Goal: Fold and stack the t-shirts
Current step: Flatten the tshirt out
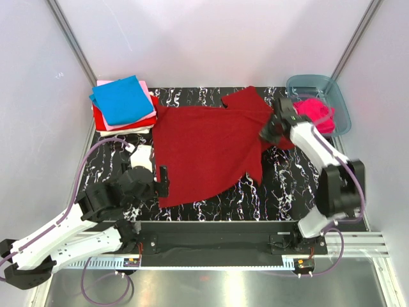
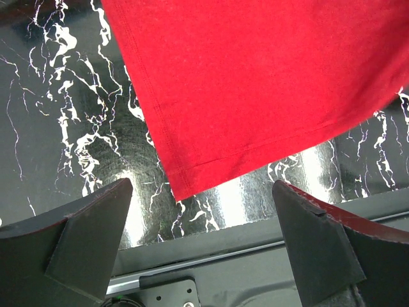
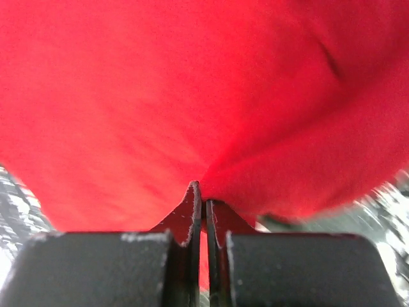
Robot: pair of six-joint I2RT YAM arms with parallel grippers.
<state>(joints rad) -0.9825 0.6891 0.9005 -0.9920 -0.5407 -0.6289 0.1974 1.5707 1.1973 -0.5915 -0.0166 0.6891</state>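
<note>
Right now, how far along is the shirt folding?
Done: a folded stack, blue shirt on top, far left. In hand: the right gripper is shut on the spread dark red shirt; the left gripper is open. Left: folding it, plus the pink shirt in the tub.

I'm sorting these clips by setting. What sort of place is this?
Probably a robot test cell: white walls box in a black marbled table, a left arm and right arm are mounted at its near edge, and a dark red t-shirt lies spread beside a folded stack.
</note>
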